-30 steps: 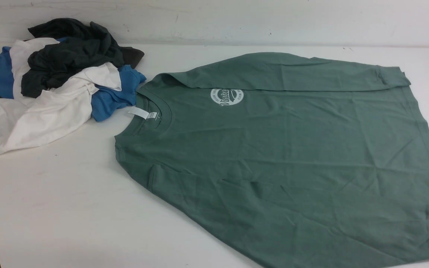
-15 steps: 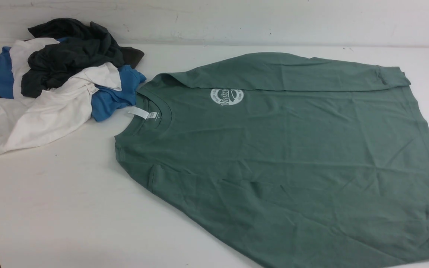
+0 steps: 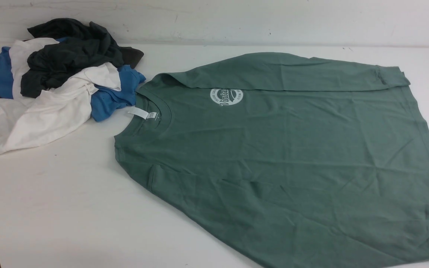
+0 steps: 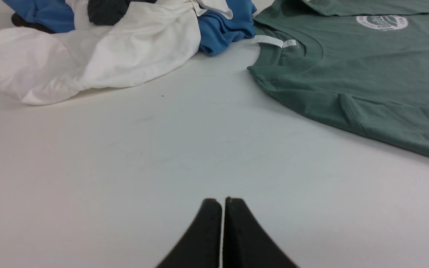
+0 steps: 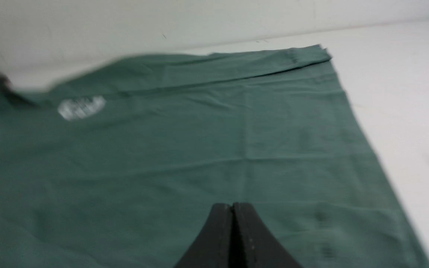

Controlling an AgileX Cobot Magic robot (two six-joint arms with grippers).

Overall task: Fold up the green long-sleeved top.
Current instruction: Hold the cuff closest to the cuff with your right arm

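Pressed together and empty, the left jaws sit over bare white tabletop [image 4: 162, 156] near 7 o'clock, while the right jaws, also pressed together on nothing, are poised above the body of the green long-sleeved top [image 3: 292, 156]. It lies flat, chest up, from the centre out toward 3 and 5 o'clock, with its collar and white neck tag [image 3: 138, 112] facing 9 o'clock, the round white logo [image 3: 226, 97] beyond, and the far sleeve laid across its back edge toward 1 o'clock. Farthest, at 10 o'clock, a heap of blue, white and dark grey clothes [image 3: 58, 74] sits just beside the collar.
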